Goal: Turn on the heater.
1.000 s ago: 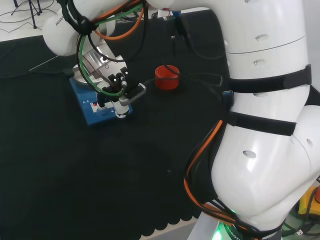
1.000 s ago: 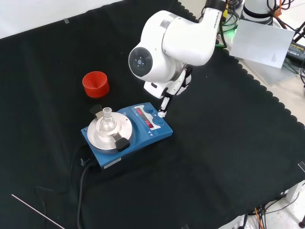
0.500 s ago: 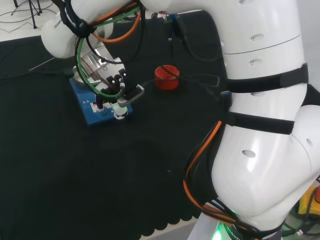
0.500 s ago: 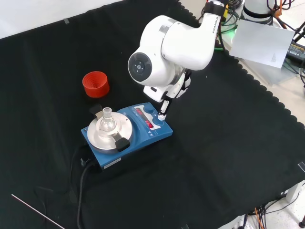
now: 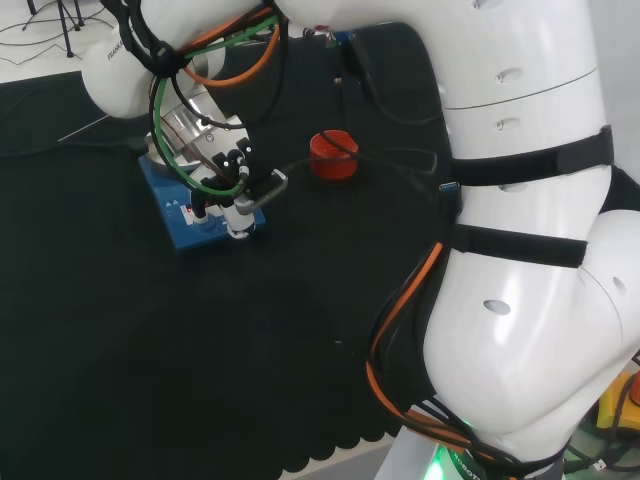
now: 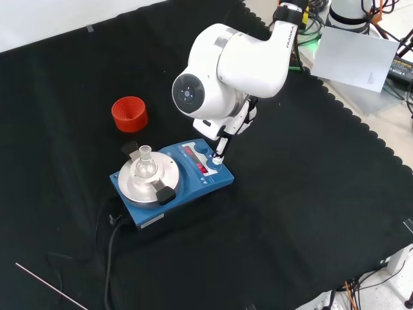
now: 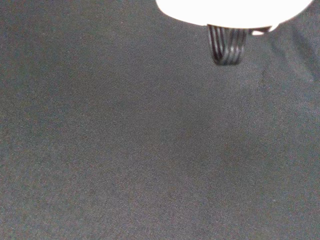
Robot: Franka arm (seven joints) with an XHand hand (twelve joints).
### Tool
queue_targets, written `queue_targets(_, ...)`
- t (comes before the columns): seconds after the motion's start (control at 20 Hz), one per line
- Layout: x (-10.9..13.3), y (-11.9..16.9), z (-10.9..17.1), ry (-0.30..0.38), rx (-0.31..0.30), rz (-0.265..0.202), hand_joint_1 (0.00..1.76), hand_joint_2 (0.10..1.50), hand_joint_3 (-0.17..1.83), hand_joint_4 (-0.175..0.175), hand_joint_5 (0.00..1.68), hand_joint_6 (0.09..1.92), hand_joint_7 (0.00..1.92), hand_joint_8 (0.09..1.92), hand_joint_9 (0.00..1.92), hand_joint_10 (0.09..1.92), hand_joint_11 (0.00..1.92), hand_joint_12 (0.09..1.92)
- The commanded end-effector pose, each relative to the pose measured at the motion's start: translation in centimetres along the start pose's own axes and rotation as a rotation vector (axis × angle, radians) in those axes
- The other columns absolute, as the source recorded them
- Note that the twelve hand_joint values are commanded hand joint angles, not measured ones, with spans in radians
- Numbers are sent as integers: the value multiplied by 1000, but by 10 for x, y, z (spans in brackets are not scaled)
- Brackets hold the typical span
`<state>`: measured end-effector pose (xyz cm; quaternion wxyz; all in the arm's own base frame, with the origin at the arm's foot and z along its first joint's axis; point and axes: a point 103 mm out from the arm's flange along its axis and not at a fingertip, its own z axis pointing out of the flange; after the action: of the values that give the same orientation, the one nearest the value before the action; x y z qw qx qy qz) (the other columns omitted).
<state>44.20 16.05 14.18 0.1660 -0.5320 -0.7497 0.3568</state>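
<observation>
Blue heater (image 6: 171,183) sat mid-worktop in the front view, steel plate carrying a small round glass flask (image 6: 144,165). Your robot hand (image 6: 221,147) had its two fingers nearly closed, tips down on the right-hand knob (image 6: 212,163), gripping nothing; likely placed to work the control. Red ribbed ring (image 6: 130,113) stood apart, far left.
</observation>
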Motion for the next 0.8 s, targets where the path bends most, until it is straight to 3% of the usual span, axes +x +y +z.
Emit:
queue_targets(0.05,-1,1,0,6,5,2,1553,575,1287,-44,330,87,1739,1910,1858,1562,1759,1553)
queue_targets(0.45,-5,2,1,12,11,3,1553,574,1288,-44,333,87,1740,1908,1858,1563,1759,1552)
queue_targets(0.8,-23,-18,-20,27,-37,13,1553,574,1289,-43,337,87,1740,1908,1859,1562,1759,1552)
